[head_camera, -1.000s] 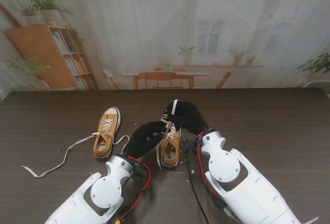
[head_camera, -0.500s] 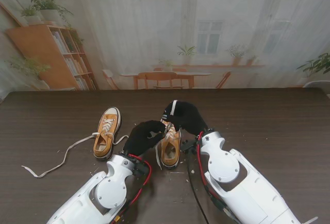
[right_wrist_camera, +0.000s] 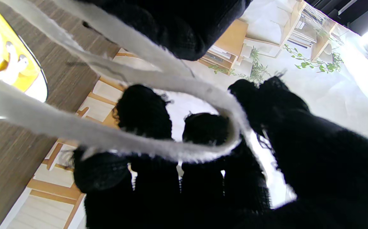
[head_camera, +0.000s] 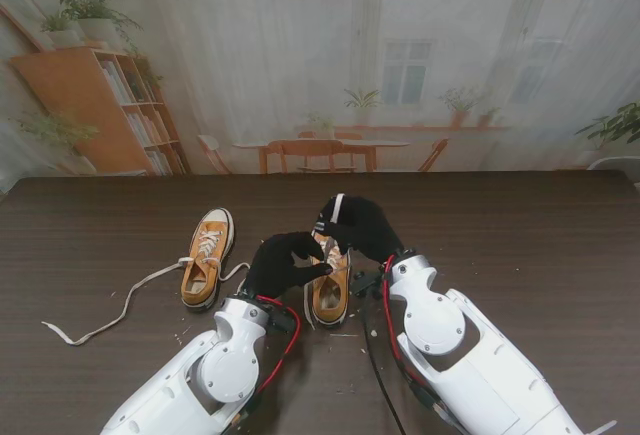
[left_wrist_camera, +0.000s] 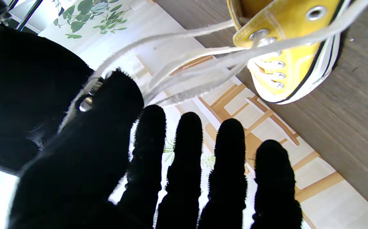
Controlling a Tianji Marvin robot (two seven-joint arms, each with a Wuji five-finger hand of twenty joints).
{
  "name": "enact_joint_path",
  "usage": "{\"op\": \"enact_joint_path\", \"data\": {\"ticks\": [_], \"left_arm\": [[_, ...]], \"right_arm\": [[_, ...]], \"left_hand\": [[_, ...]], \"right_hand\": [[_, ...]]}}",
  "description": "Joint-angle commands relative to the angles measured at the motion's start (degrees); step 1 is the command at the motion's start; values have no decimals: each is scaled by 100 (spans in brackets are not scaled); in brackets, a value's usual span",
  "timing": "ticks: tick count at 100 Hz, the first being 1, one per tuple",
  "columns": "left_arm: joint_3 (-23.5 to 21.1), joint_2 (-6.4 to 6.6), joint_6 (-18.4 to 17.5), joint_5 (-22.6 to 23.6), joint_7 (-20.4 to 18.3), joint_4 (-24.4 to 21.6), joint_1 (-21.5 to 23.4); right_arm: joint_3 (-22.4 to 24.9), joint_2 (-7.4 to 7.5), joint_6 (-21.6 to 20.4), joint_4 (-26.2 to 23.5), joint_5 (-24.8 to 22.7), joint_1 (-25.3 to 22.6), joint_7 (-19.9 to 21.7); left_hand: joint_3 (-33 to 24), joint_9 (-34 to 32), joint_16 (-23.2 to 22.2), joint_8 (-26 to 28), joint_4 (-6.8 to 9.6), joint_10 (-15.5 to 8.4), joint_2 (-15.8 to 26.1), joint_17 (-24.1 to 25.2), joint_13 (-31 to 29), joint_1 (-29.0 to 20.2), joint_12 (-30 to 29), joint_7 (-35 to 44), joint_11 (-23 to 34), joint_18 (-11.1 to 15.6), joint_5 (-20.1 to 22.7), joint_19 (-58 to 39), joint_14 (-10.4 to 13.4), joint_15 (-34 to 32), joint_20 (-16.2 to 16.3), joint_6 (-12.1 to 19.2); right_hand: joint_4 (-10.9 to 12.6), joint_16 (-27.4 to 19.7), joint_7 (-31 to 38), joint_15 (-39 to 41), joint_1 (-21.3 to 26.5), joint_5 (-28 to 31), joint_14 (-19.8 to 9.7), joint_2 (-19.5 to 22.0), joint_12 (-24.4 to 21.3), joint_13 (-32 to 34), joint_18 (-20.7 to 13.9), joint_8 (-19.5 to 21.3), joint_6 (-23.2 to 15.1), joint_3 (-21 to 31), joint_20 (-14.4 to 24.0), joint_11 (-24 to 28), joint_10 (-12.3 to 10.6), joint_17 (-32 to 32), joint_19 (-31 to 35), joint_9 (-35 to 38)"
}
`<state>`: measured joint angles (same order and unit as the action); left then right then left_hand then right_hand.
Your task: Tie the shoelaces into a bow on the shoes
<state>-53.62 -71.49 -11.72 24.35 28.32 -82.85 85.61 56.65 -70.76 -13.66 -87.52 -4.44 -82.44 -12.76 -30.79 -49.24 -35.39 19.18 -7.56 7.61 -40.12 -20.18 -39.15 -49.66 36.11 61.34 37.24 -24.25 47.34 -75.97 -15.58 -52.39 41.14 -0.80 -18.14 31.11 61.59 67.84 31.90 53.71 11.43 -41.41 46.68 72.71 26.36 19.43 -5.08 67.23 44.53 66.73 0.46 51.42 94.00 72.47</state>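
Dark wood-grain worktop (head_camera: 520,245) with a printed backdrop (head_camera: 420,55) of a window and café furniture behind it. Two yellow shoes sit on it. The left shoe (head_camera: 206,258) lies off to the left, untouched, its lace (head_camera: 120,307) trailing loose across the worktop toward me.

The right shoe (head_camera: 330,283) sits between the two black-gloved hands. The right hand (head_camera: 358,225) hangs over the toe end with its fingers (right_wrist_camera: 142,111) curled, and a loop of white lace (right_wrist_camera: 203,92) wraps around them, so it's gripping the lace. The left hand (head_camera: 280,263) is beside the shoe on its left. In the left wrist view its four fingers (left_wrist_camera: 184,152) are straight and spread, while lace strands (left_wrist_camera: 196,63) run from the eyelets down to its thumb (left_wrist_camera: 114,101). Can't tell whether the thumb really pins them, or whether they just pass behind it.
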Motion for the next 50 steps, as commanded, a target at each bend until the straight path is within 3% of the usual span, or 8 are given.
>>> {"op": "enact_joint_path", "data": {"ticks": [1,12,20,29,31,36,43,50], "left_arm": [[4,-1,92,100,-49,-109,16],[28,-7,281,235,60,-142,17],[47,-5,371,266,61,-170,13],[41,22,356,360,45,-195,27],[30,31,340,371,33,-210,41],[-21,68,306,397,-48,-279,99],[-170,180,306,392,-439,-509,260],[-343,278,189,391,-756,-661,395]], "right_arm": [[23,17,-20,-15,5,-24,69],[36,16,-31,-24,9,-46,57],[43,20,-41,-29,5,-58,61],[57,24,-45,-35,6,-72,67],[60,24,-44,-37,7,-75,67],[69,26,-40,-40,7,-81,69],[79,32,-33,-47,6,-86,83],[89,35,-26,-48,-4,-86,89]], "left_hand": [[-56,291,-19,455,-174,76,-366,117,173,344,63,327,135,12,-399,-145,54,-66,108,928],[-627,504,-67,1801,-212,97,-420,140,265,727,274,1159,393,-35,-826,-122,23,-136,122,968],[-628,597,-65,1904,-205,134,-317,157,330,845,268,1132,362,-53,-931,-109,-6,-127,121,884],[-561,819,-61,1353,-35,196,-125,256,475,1048,169,8,148,-25,-1005,-42,-8,-62,101,425],[-686,892,-64,1199,110,216,-49,313,537,1205,110,-614,48,-18,-997,-6,-12,-17,87,213],[-579,1081,-56,765,143,291,27,459,691,1282,-15,-1629,-182,23,-1020,86,-11,105,48,-67],[-44,1575,-23,-114,223,231,307,922,1142,1367,-331,-3412,-754,247,-1211,339,61,585,-105,-410],[452,1957,2,-536,306,220,611,1260,1500,1347,-585,-4238,-1174,337,-1402,644,63,1008,-308,-552]], "right_hand": [[134,-15,144,62,237,-6,-12,54,-28,148,-129,155,-346,29,58,64,-156,-17,175,-9],[134,-17,145,58,238,-2,-10,54,-28,148,-129,158,-342,29,58,63,-157,-17,174,-3],[134,-18,145,57,241,0,-7,58,-29,148,-129,158,-327,29,59,61,-160,-17,174,-8],[134,-18,142,56,241,-4,-8,52,-27,148,-129,160,-333,29,59,61,-160,-17,174,-11],[134,-18,143,57,240,-2,-7,52,-27,149,-129,160,-338,28,59,62,-162,-17,174,-10],[136,-19,142,57,245,0,-5,49,-27,149,-129,160,-331,31,59,62,-158,-17,174,-10],[135,-19,140,57,241,2,-5,54,-27,149,-129,159,-341,29,60,60,-165,-17,174,-10],[134,-19,140,57,242,3,-5,53,-27,149,-129,160,-339,28,60,59,-170,-17,174,-9]]}}
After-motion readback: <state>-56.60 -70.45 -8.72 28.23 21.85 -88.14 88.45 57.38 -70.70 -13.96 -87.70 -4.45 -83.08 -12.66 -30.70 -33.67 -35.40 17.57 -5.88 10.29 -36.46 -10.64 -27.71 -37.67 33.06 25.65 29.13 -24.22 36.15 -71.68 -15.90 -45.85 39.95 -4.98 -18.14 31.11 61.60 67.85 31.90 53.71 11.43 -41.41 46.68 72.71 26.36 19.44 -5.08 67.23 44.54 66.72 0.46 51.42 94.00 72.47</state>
